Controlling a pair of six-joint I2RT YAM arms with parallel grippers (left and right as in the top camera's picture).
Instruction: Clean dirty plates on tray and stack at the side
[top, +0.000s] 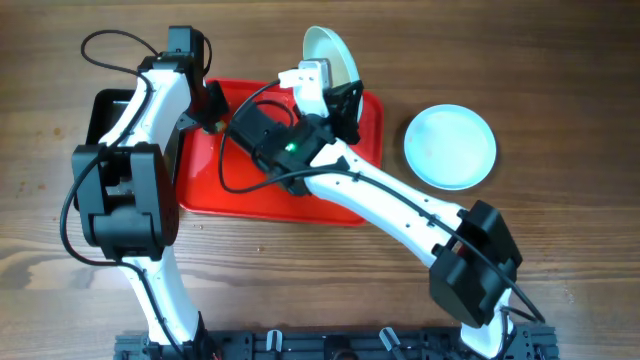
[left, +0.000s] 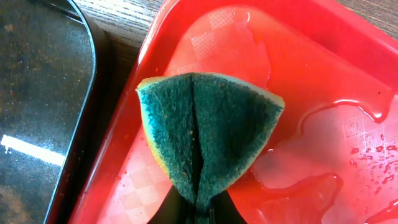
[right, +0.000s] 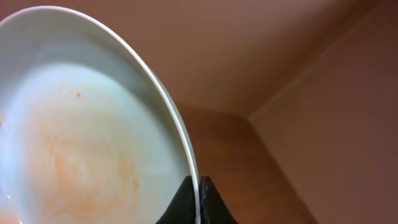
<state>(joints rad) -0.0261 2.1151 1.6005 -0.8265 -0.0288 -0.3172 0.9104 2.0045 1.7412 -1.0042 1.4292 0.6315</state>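
Shows one round pale mint plate (top: 450, 147) set beside bright red plastic tray (top: 203, 192), second orange-smeared plate (right: 81, 143) pinched by right gripper (right: 199, 186), green sponge (left: 211, 130) clamped in left gripper (left: 196, 208)

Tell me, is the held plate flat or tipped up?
Tipped up: the plate tilts steeply by the tray's far edge, its rim pinched in the right jaws.

Overhead evenly bright; glare streak on black tray (left: 43, 81); wet sheen on red tray (left: 323, 25); background behind held plate (right: 93, 143) blurred
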